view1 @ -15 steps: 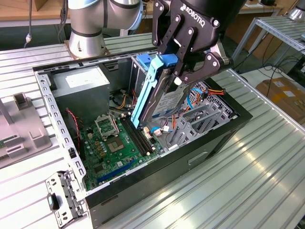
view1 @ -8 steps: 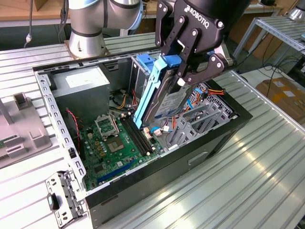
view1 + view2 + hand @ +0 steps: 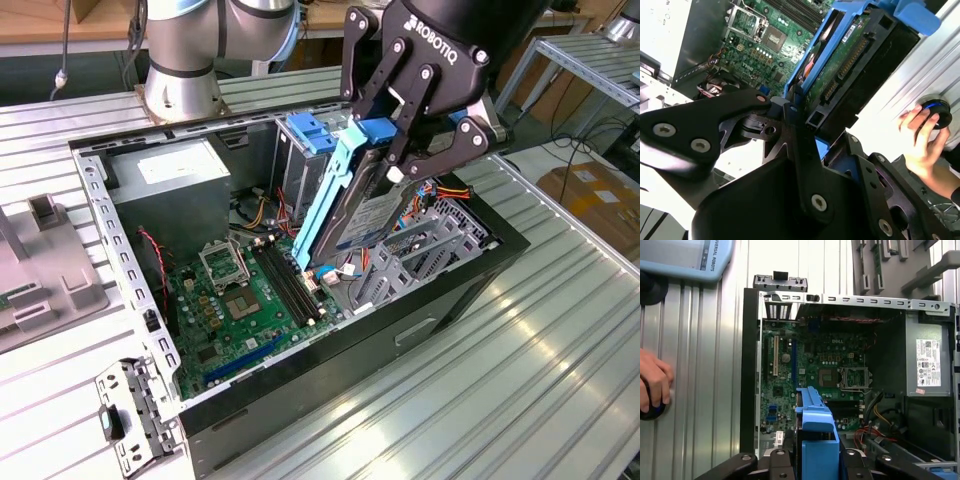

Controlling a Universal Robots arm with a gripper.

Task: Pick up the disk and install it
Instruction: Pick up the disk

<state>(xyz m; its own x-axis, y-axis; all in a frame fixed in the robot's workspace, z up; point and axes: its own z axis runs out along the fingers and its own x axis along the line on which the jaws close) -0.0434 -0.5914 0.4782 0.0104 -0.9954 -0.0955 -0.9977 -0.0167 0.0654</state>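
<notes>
Disk (image 3: 362, 215), silver with blue plastic rails, hangs steeply tilted over the open computer case (image 3: 102, 205). Its upper end is held by the gripper (image 3: 395, 150), whose jaws are clenched on it across the rails. Its lower end dips inside the case, between the green motherboard (image 3: 225, 300) and the metal drive cage (image 3: 425, 250); whether it touches either, I cannot tell. A grey power-supply box (image 3: 170, 185) fills the case's opposite end. The case lies on its side on the ribbed metal table (image 3: 450, 400). In the second wrist view, a person's hand (image 3: 922, 142) rests on a round black-and-blue knob (image 3: 935, 111) on the table, apart from the case.
</notes>
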